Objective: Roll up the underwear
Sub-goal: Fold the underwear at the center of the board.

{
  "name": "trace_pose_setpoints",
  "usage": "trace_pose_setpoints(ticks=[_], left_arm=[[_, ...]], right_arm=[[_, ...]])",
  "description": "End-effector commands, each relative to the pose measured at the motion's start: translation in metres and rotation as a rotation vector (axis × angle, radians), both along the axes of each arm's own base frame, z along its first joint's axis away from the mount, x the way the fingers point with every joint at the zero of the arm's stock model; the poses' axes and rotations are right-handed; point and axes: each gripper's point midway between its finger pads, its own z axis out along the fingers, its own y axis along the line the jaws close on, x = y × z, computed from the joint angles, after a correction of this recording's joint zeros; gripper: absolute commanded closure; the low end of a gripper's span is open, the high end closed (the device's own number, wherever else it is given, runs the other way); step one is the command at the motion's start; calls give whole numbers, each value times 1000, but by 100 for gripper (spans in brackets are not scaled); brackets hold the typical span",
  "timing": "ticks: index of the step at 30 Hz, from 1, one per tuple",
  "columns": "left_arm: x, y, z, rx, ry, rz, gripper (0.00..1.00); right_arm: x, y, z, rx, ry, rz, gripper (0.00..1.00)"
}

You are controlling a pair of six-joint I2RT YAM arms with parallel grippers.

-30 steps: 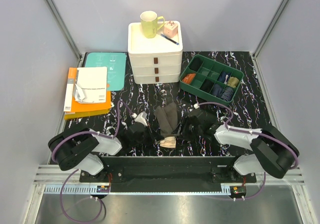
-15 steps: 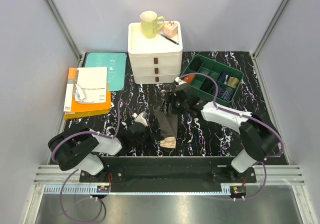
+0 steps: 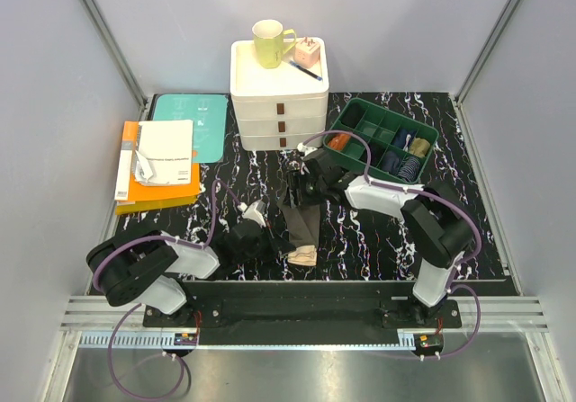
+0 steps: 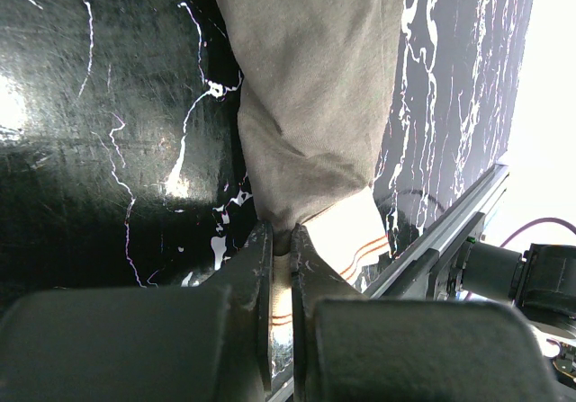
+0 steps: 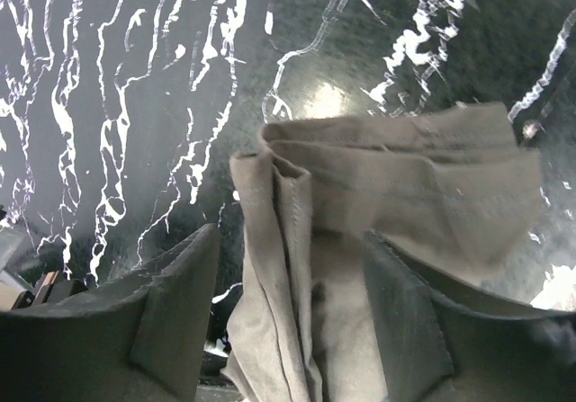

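Note:
The dark olive-brown underwear [image 3: 301, 220] lies folded into a narrow strip on the black marbled table, with its beige waistband [image 3: 304, 256] at the near end. My left gripper [image 3: 263, 242] is shut on the waistband's left corner; in the left wrist view the fingers [image 4: 256, 267] pinch the striped band [image 4: 360, 240] below the cloth [image 4: 315, 105]. My right gripper [image 3: 302, 183] is open over the strip's far end. In the right wrist view its fingers [image 5: 171, 321] straddle the bunched leg cloth [image 5: 396, 186]. I cannot make out the black underwear.
A white drawer unit [image 3: 280, 105] with a yellow mug [image 3: 268, 42] stands at the back centre. A green divided tray [image 3: 423, 159] with small bundles sits just beyond my right arm. Books and a booklet [image 3: 162, 155] lie at the left.
My right arm has swung from the near right side of the underwear up to its far end. My left gripper has stayed shut on the waistband.

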Motion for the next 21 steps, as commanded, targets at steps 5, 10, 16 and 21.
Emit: trace_pose_setpoints(ticks=[5,10,16,21], left_arm=[[-9,11,-18,77,15,-21,100],[-13,16,-23,89,36,-9,100],[-13,21,-26,111,51,11,100],[-13,22,-27,114,57,13,100]], right_arm=[[16,23,13,89,-43,64,78],[24,11,52,115,-130,-13,100],[37,-33,76,94,-166,-215,100],[33,-61,57,28,-146,-304,100]])
